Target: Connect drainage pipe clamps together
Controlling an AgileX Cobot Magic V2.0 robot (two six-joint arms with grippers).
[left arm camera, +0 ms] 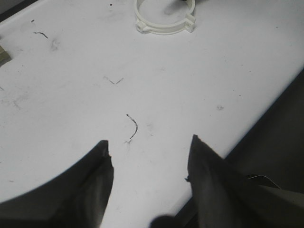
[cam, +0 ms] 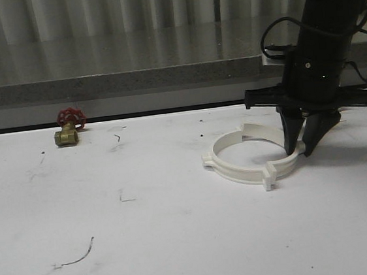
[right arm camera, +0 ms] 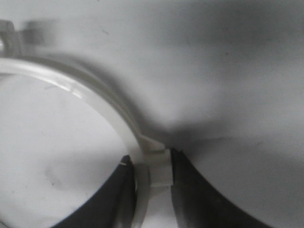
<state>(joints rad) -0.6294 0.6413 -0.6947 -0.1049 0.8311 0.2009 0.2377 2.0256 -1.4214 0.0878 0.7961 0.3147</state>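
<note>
1. Straddling the band of the drainage pipe clamps (cam: 255,159), the right hand (cam: 309,148) stands over the ring's right side, near the surface's (cam: 181,243) far right edge; its fingers (right arm camera: 190,190) press the wall from inside and outside, clenched on it.
2. Judging by the ring shape, the halves look offset at the joints, not yet mated; a lift or twist could push the tabs further out of line.
3. A thin-wall grip may slip, dragging the ring.
4. The left hand (left arm camera: 149,156) hangs released, well apart, offering no bracing.
</note>
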